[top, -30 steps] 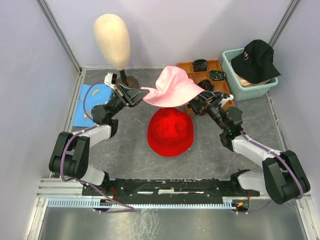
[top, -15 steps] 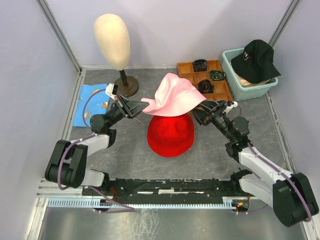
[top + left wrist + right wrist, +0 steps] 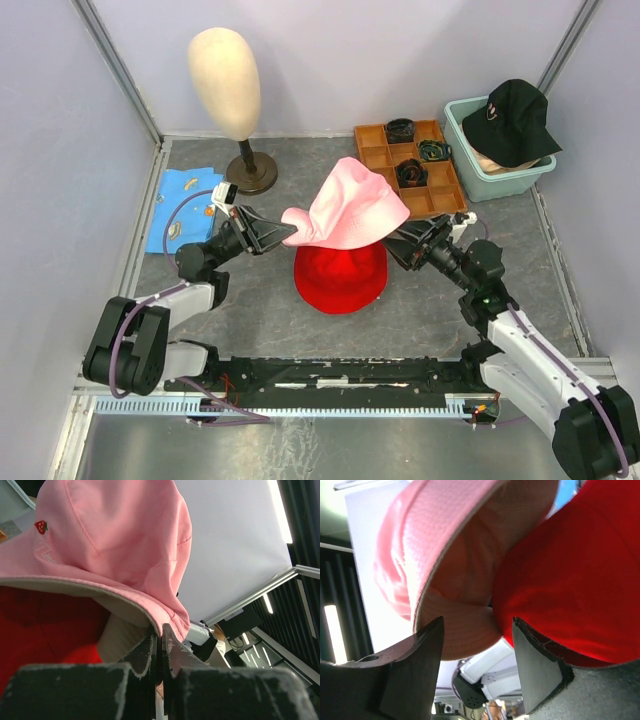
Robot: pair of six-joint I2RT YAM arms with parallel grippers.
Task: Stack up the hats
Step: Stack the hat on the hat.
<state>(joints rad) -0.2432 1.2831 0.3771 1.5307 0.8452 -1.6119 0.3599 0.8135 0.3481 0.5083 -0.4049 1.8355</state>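
Crown up, pink hat (image 3: 350,205) clamped by left end effector (image 3: 285,234), right end effector (image 3: 393,241) apart

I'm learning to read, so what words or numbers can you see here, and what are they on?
On the pink bucket hat: a little red strawberry with pale stitched writing under it, too faint to read.
On the black cap: a pale logo, too small to read.
Nothing else shows words or numbers that can be read.
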